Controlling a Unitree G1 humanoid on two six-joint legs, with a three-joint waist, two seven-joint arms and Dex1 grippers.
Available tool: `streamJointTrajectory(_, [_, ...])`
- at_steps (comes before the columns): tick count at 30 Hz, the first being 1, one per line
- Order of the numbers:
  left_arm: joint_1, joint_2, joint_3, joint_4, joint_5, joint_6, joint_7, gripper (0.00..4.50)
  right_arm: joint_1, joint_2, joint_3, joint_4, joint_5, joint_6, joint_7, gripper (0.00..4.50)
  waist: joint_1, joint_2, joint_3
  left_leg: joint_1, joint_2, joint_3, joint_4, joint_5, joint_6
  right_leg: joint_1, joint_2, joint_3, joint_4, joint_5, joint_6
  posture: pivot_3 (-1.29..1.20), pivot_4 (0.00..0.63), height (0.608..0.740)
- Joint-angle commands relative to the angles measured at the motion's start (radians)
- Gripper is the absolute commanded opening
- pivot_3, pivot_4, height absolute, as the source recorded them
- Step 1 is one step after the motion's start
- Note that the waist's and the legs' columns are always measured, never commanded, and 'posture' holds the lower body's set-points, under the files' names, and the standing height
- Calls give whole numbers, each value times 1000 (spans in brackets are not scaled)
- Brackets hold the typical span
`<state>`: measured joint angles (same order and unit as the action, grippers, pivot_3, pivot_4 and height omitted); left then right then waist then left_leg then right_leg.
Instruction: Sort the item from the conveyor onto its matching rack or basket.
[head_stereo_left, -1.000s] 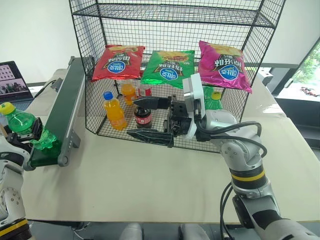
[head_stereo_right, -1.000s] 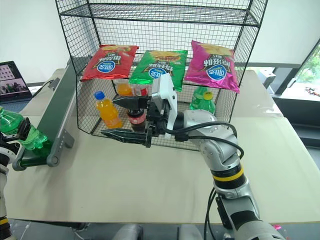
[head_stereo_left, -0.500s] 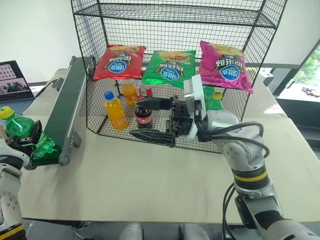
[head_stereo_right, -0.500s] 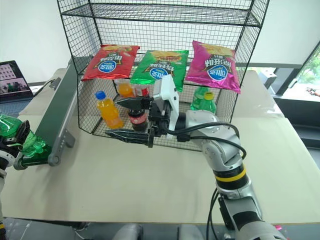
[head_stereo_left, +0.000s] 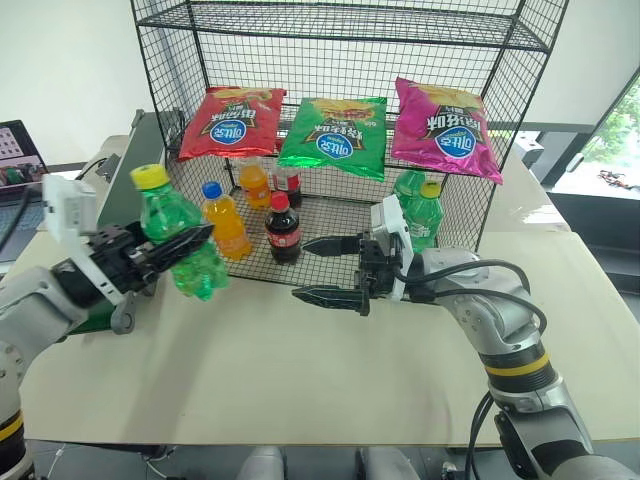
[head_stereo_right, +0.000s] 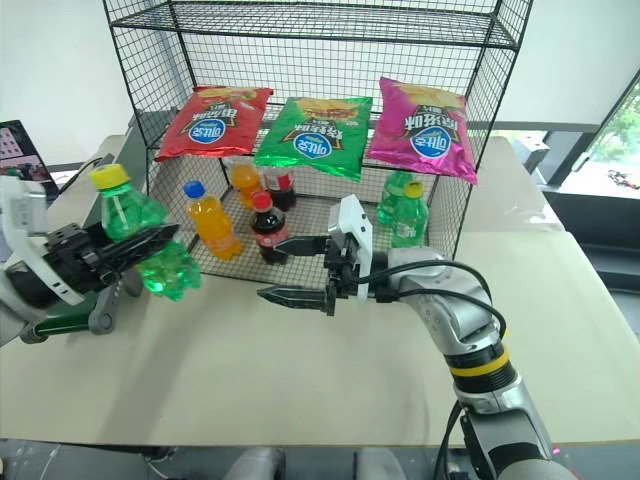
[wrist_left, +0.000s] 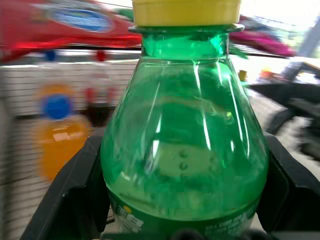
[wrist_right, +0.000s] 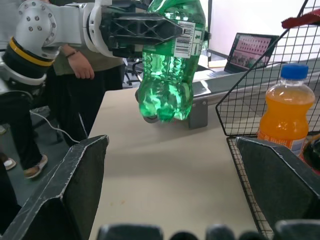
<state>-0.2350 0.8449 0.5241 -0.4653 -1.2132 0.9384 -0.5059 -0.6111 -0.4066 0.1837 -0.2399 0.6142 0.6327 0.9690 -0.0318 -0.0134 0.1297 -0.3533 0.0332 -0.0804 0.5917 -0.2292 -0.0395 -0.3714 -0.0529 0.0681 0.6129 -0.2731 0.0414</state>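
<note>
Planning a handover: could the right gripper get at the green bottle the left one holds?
Probably yes. The right gripper is open, facing the green bottle in the left gripper, with only bare table between.

The green soda bottle (head_stereo_left: 178, 247) is clear, glossy plastic with bright highlights on its shoulder, a smooth yellow plastic cap and a shiny printed label. The left hand (head_stereo_left: 185, 243) pinching it has matt black plastic fingers; the right hand (head_stereo_left: 325, 268) has the same dull black fingers with ridged inner faces, on a smooth white and grey shell. The rack (head_stereo_left: 520, 110) is thin black-coated wire mesh. The three snack bags (head_stereo_left: 333, 135) in it look like glossy, crinkled foil. The orange-drink bottle (head_stereo_left: 226, 220) and cola bottle (head_stereo_left: 282, 229) are shiny plastic. The desk (head_stereo_left: 300, 370) has a smooth, matt beige top. The conveyor (head_stereo_left: 125, 318) has grey metal rails
</note>
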Motion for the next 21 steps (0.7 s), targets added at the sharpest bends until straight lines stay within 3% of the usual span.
streamJointTrajectory(1, [-121, 31, -68, -17, -102, 15, -54, 3091, -15, 7, -24, -46, 55, 51, -8, 4500, -2, 0, 0, 0, 0, 0, 0, 0, 0, 0, 0, 0, 0, 0, 0, 0, 150, 738])
streamJointTrajectory(13, [-265, 3, -231, 71, -81, 13, -157, 3091, -69, 102, -93, -65, 295, 295, -118, 4500, -11, 0, 0, 0, 0, 0, 0, 0, 0, 0, 0, 0, 0, 0, 0, 0, 150, 738])
streamJointTrajectory(21, [-306, -29, -254, 79, -78, 12, -154, 3091, -84, 135, -72, -63, 310, 316, -134, 4500, -5, 0, 0, 0, 0, 0, 0, 0, 0, 0, 0, 0, 0, 0, 1, 0, 150, 738])
